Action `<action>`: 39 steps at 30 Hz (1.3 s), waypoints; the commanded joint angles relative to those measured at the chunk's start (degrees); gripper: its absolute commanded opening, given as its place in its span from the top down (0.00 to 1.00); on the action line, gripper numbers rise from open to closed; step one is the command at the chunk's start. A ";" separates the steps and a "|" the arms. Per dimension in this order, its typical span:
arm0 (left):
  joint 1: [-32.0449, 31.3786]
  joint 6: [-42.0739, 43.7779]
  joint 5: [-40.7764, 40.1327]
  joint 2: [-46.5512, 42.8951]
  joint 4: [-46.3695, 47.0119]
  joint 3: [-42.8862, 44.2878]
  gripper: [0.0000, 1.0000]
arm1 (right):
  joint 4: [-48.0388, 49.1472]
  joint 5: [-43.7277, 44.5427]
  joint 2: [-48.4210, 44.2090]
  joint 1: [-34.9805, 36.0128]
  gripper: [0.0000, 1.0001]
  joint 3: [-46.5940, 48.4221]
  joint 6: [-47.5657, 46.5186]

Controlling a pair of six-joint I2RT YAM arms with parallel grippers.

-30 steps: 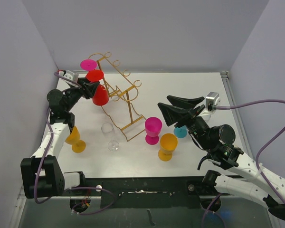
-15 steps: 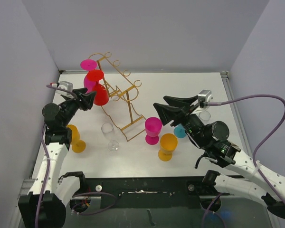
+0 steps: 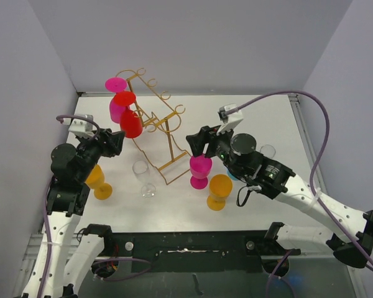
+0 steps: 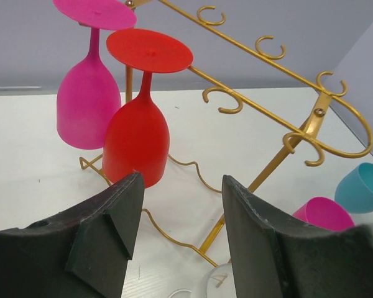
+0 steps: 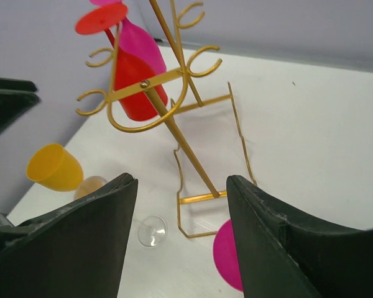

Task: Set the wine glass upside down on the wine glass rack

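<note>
- Two glasses hang upside down on the wine glass rack [image 4: 320, 115], just ahead of the left pincer [image 4: 181, 186]. The red glass [image 4: 137, 146] is nearest its tips and the pink glass [image 4: 87, 115] is beyond.
- The left pincer is spread and empty, clear of the red glass.
- The right pincer [image 5: 181, 183] is also spread and empty, poised just above an upright magenta wine glass [image 5: 227, 254] on the worktop [image 5: 311, 124].
- The task looks partly done. The magenta wine glass, a clear glass [image 3: 143, 177] and an orange glass [image 3: 219, 191] are not yet hung, and the magenta one seems next.

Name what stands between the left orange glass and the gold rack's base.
A clear wine glass stands there, on the table; the top view shows it.
</note>
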 commanded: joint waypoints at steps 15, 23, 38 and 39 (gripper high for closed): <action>-6.63 2.43 -8.20 -5.64 -8.52 15.05 0.43 | -26.33 -1.42 17.62 -2.67 0.44 9.56 10.80; -6.62 1.99 -6.87 -5.36 -7.30 14.50 0.42 | -27.18 -8.99 24.59 -1.98 0.51 10.28 9.10; -6.72 1.03 -5.44 -3.85 -6.14 15.32 0.42 | -28.89 -2.98 26.45 -1.62 0.86 10.94 7.67; -6.71 0.95 -5.43 -3.79 -6.08 15.45 0.42 | -28.87 -2.95 26.49 -1.61 0.89 11.13 7.60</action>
